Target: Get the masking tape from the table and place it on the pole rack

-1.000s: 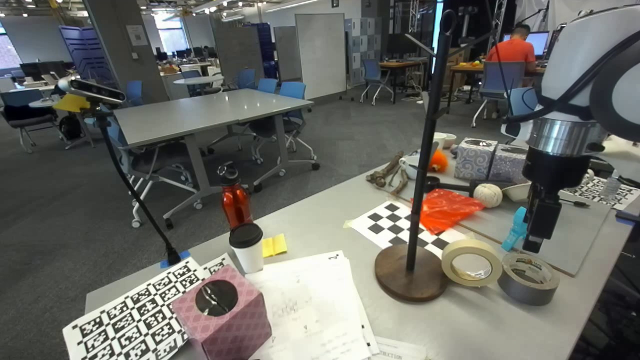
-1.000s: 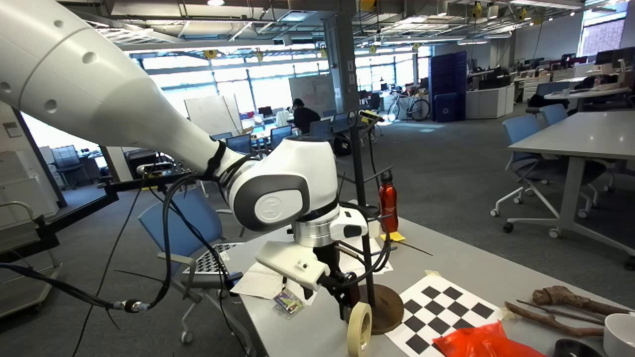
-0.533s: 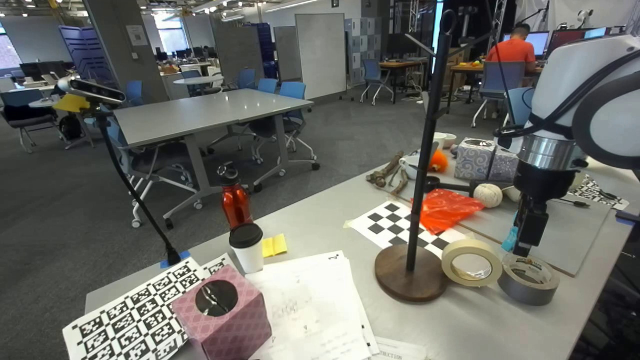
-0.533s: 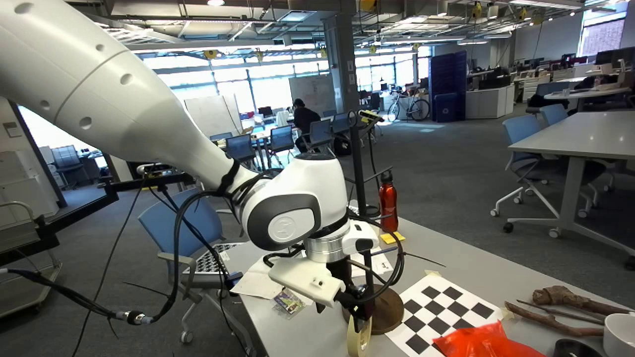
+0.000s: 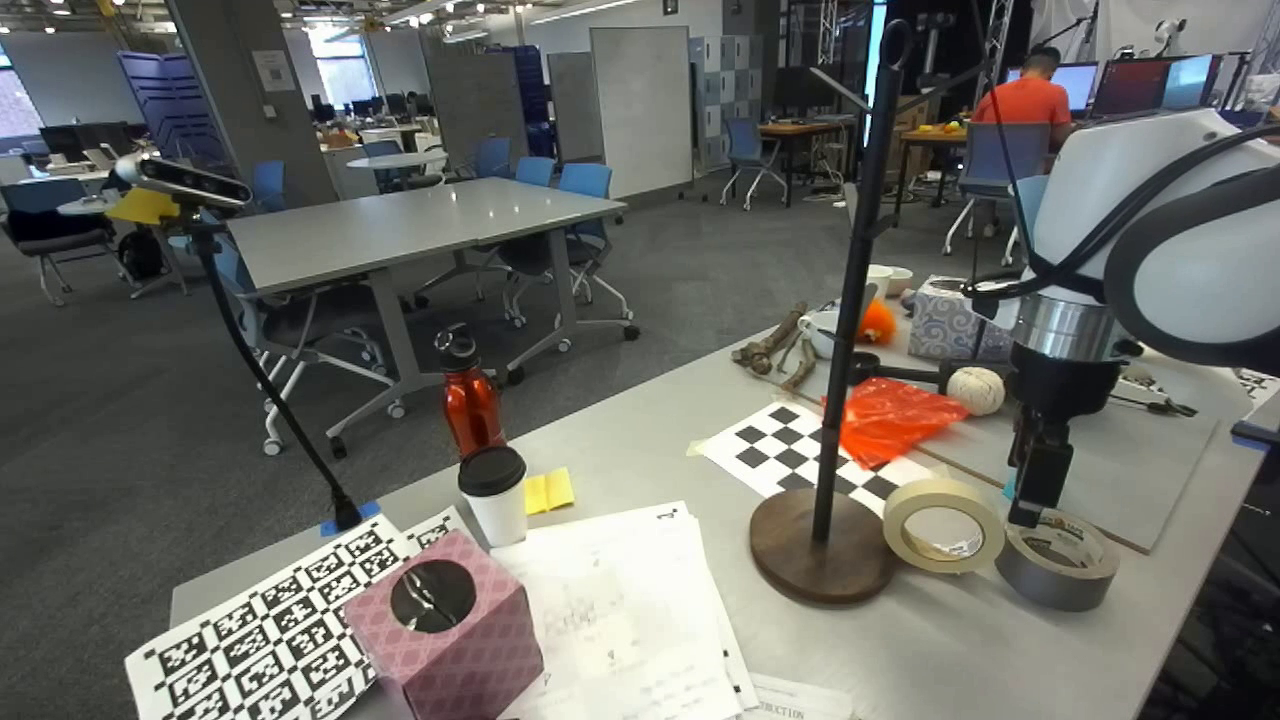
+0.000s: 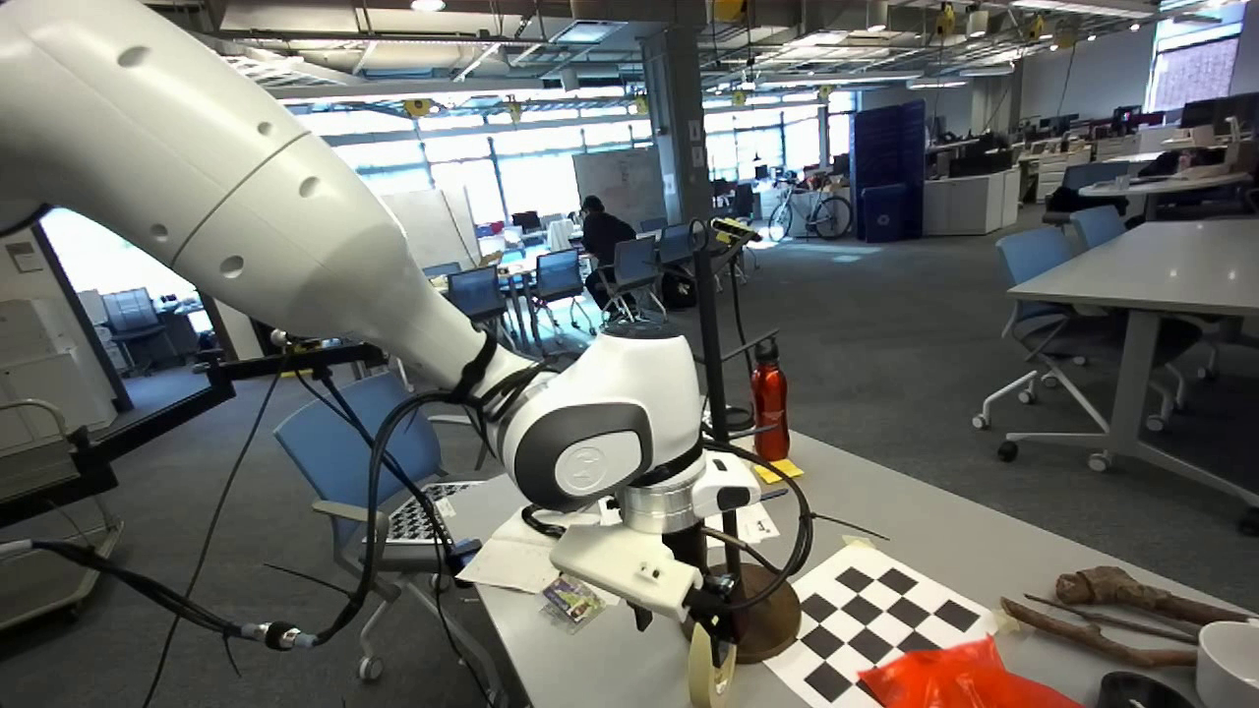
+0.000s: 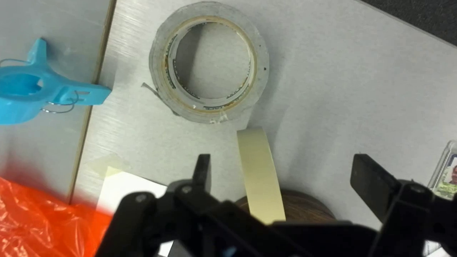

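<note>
The masking tape (image 5: 940, 489) stands on its edge on the table (image 5: 950, 650), between the pole rack's round base (image 5: 815, 565) and the grey tape roll. It also shows edge-on in an exterior view (image 6: 699, 677) and in the wrist view (image 7: 260, 175). The pole rack's black pole (image 5: 853, 300) rises upright from the brown disc; in the wrist view only part of the disc (image 7: 307, 207) shows. My gripper (image 7: 282, 167) is open, fingers pointing down, above the tape. In the wrist view the tape lies between the fingers, nearer the left one, with gaps on both sides.
The grey tape roll (image 5: 1060, 580) lies flat beside the masking tape. A blue clamp (image 7: 46, 85), an orange-red plastic bag (image 7: 46, 221) and a checkerboard sheet (image 6: 875, 619) lie nearby. The pole's short side arms (image 5: 840, 90) stick out high up. A pink tissue box (image 5: 450, 620) stands farther off.
My gripper has come down and moved toward the masking tape, leftward in one exterior view and rightward in another. The masking tape and the pole rack have not moved.
</note>
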Robot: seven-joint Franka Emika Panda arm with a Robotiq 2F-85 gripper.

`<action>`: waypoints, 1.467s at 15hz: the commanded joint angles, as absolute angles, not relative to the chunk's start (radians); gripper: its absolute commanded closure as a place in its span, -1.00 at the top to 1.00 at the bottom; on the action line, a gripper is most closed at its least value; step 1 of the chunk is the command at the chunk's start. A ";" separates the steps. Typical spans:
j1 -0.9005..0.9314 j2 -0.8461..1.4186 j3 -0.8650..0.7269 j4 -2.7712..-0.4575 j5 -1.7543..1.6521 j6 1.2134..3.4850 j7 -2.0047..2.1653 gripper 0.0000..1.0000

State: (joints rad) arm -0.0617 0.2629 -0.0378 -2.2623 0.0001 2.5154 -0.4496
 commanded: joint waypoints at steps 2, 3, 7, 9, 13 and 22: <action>-0.087 0.330 -0.016 -2.210 -0.022 2.561 -0.478 1.00; -0.088 0.342 -0.015 -2.204 -0.026 2.579 -0.480 1.00; -0.095 0.384 -0.007 -2.183 -0.029 2.644 -0.483 1.00; -0.100 0.399 -0.002 -2.174 -0.029 2.662 -0.479 1.00; -0.103 0.418 -0.003 -2.161 -0.044 2.679 -0.468 0.17; -0.126 0.384 0.015 -2.175 -0.045 2.660 -0.478 -0.84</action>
